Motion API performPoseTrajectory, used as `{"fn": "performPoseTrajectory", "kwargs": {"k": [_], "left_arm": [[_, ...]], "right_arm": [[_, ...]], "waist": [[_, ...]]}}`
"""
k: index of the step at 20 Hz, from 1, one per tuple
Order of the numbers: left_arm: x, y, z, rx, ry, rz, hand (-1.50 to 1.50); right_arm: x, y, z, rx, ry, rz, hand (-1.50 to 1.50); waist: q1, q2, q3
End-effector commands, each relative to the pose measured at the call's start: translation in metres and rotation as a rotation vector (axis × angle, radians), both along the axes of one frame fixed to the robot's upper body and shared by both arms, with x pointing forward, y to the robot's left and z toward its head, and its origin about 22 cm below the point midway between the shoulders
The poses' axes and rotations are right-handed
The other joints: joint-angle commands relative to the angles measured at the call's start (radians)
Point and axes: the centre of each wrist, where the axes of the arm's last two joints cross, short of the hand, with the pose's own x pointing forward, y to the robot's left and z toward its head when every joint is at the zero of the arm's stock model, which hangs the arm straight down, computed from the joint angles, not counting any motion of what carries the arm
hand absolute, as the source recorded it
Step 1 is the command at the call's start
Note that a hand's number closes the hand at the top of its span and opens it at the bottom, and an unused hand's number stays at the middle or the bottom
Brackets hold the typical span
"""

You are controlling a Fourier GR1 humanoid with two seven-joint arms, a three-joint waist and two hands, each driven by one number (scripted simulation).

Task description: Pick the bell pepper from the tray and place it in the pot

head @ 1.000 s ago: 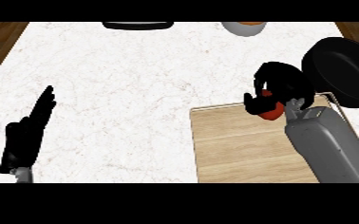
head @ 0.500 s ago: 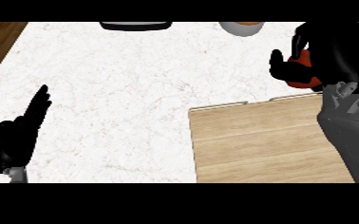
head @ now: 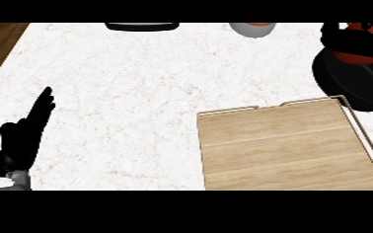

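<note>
My right hand (head: 348, 38) was curled round the red bell pepper (head: 354, 57), directly above the black pot (head: 341, 81), at the far right corner beyond the wooden tray (head: 277, 148). I judged the pepper light, with smooth and slippery skin, best held around its wide body. The pot reached past the view's right side, so there I could not judge the room. My left hand (head: 23, 138) rested with straight fingers, well apart to the pot's left.
</note>
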Motion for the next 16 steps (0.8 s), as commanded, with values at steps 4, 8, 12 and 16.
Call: {"fn": "performPoseTrajectory", "kwargs": {"k": [4,8,12,16], "left_arm": [[0.008,-0.004,0.004,0.004,-0.009,-0.007,0.00],[0.006,-0.011,0.003,0.007,0.004,-0.020,0.00],[0.008,-0.017,0.015,0.002,-0.014,-0.024,0.00],[0.012,-0.020,0.009,0.011,-0.031,-0.027,0.00]], "right_arm": [[0.031,-0.076,0.020,0.042,-0.068,-0.038,1.50],[0.047,-0.089,0.019,0.072,-0.070,-0.007,1.50],[0.064,-0.119,0.012,0.050,-0.062,-0.039,1.50],[0.088,-0.145,-0.005,0.050,-0.034,-0.046,1.50]], "waist": [[0.008,0.005,0.000],[0.008,0.003,0.000],[0.013,0.004,0.000],[0.035,0.013,0.001]]}}
